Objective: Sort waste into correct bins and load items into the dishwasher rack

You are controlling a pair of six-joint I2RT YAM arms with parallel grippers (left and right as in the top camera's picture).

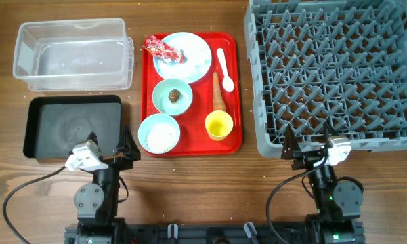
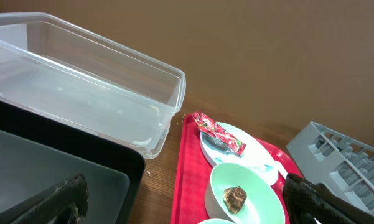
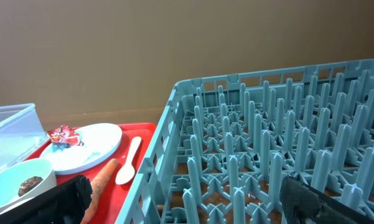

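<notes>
On the red tray point(image 1: 192, 139) sit a pale blue plate point(image 1: 193, 61) with a red-and-white wrapper point(image 1: 162, 48) and a white tissue, a bowl point(image 1: 173, 95) with a brown food lump point(image 2: 235, 196), a bowl of white rice point(image 1: 160, 133), a yellow cup point(image 1: 219, 125), an orange carrot point(image 1: 218, 91) and a white spoon point(image 1: 224, 68). The clear tub point(image 1: 73, 54) and black tray point(image 1: 71, 124) lie left. The grey rack point(image 1: 335, 71) stands right. My left gripper point(image 1: 125, 150) is open and empty near the black tray's front. My right gripper point(image 1: 294, 150) is open and empty at the rack's front edge.
The wooden table runs along the front, where both arm bases point(image 1: 98, 200) point(image 1: 335, 196) and their cables sit. A narrow strip of wood separates the red tray from the rack.
</notes>
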